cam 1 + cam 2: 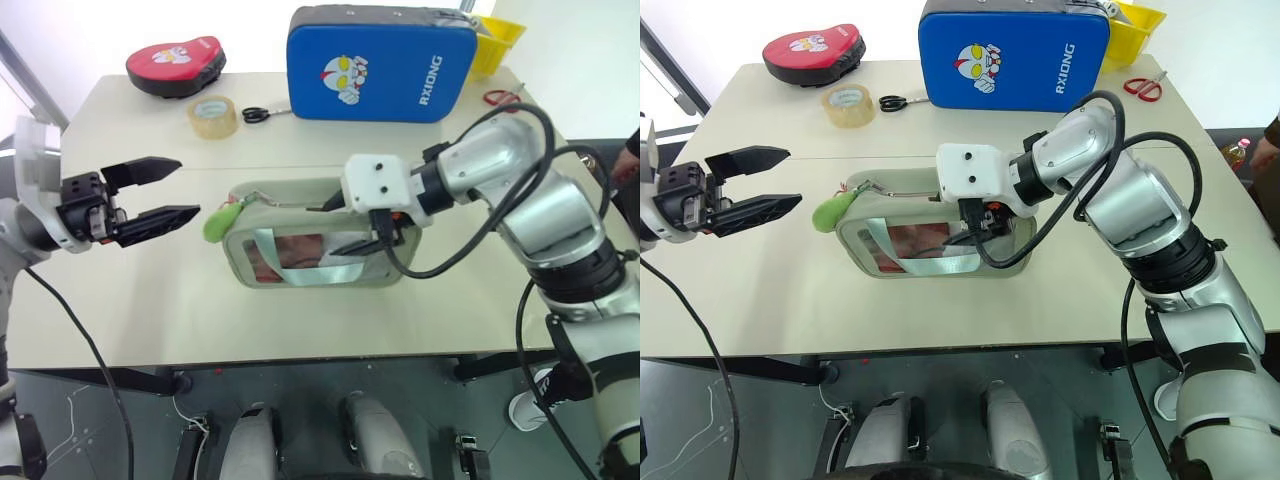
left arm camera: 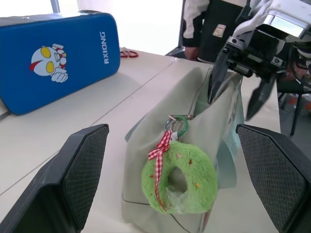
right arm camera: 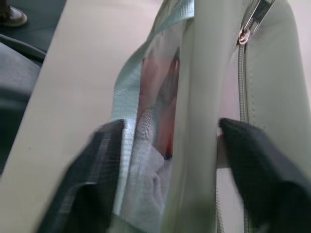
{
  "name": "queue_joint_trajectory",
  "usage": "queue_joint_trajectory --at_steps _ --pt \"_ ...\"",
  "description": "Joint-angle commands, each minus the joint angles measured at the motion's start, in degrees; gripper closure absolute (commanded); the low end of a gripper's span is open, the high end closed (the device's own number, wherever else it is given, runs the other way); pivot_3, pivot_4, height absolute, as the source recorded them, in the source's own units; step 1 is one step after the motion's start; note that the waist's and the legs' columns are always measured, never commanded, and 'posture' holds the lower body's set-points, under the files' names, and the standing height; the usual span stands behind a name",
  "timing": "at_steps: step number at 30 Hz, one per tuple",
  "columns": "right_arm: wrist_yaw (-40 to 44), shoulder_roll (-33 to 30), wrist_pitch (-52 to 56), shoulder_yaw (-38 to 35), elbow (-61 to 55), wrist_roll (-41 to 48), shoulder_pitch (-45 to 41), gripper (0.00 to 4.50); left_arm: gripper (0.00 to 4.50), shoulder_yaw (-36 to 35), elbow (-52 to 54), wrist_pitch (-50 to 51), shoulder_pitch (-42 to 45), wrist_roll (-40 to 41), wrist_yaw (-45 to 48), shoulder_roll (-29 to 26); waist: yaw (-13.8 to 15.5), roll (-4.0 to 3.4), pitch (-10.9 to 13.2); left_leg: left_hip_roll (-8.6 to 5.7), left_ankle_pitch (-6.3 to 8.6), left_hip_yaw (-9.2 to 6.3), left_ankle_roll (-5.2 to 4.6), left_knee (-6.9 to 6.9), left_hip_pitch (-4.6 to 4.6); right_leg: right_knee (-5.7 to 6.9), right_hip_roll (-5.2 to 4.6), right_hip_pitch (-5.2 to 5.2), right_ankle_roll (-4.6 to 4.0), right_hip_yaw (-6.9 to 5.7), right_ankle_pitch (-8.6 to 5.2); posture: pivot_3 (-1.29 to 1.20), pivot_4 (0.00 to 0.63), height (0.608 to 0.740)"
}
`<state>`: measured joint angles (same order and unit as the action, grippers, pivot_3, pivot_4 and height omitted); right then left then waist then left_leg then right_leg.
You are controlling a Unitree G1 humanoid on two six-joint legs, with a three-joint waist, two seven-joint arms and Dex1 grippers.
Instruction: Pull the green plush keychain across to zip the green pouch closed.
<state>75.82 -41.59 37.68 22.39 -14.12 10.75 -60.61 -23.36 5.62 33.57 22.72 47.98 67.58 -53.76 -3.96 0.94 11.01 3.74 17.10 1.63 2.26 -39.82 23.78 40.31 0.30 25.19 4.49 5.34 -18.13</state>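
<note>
**Lining up on the plush before the pull**

On the left, the left end effector (image 1: 165,195) hangs level above the worktop (image 1: 120,290), its two black fingers spread wide with nothing between them, aimed toward the pouch's near end. Just beyond its tips sits the green plush keychain (image 1: 220,222), a fuzzy ring with a red checked ribbon, hanging from a metal loop at the left end of the green pouch (image 1: 300,275). The pouch stands on its long edge in the middle of the worktop, clear window facing the robot, pale mint strap across it.

To do this step well, the left end effector should probably close on the plush near its loop rather than on the soft outer rim, so the pull goes straight into the zipper slider and the plush does not simply stretch or twist. The pull should then run along the top edge of the pouch, in line with the zipper track.

On the right, the right end effector (image 2: 238,82) straddles the pouch's top edge at its far end, fingers apart on either side of the fabric and not pinching it. Judging by that, the pouch is not braced; it may slide or tip once the plush is tugged, so a firm hold at that end looks wise first.
</note>
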Motion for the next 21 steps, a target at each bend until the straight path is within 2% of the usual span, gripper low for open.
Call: queue_joint_trajectory --at_steps 1,8,17,21 --pt "0.8 -2.0 0.8 -5.0 -2.9 3.2 -0.1 0.04 0.00 -1.2 1.1 0.2 0.5 0.5 0.3 -1.1 0.0 0.00 0.0 0.00 0.00 0.00 0.00 0.00 0.00 0.00 0.00 0.00 0.00 0.00 0.00 0.00 0.150 0.737" --pt "1.2 -3.9 3.3 -10.4 -5.9 9.5 0.3 0.04 0.00 -1.2 2.0 0.2 -0.8 0.4 -0.4 -0.5 0.0 0.00 0.0 0.00 0.00 -0.02 -0.01 -0.02 0.00 0.00 0.00 -0.03 0.00 -0.02 0.00 0.00 0.150 0.737" --pt "-1.0 -4.6 2.4 -13.0 -6.0 12.1 2.1 0.04 0.00 -4.8 3.7 0.4 -6.7 -0.6 1.2 -3.4 -0.1 0.00 0.0 0.01 0.01 -0.02 -0.01 -0.02 -0.01 0.00 0.01 -0.03 0.00 -0.01 0.00 0.00 0.150 0.737" --pt "-1.6 -5.9 1.0 -13.5 -4.7 11.2 3.5 0.04 0.00 -5.6 6.0 1.2 -8.4 0.5 -0.1 -2.6 0.2 0.00 0.0 0.00 0.01 -0.01 -0.01 -0.02 -0.01 0.00 0.00 -0.06 0.00 -0.02 0.00 0.00 0.150 0.737"
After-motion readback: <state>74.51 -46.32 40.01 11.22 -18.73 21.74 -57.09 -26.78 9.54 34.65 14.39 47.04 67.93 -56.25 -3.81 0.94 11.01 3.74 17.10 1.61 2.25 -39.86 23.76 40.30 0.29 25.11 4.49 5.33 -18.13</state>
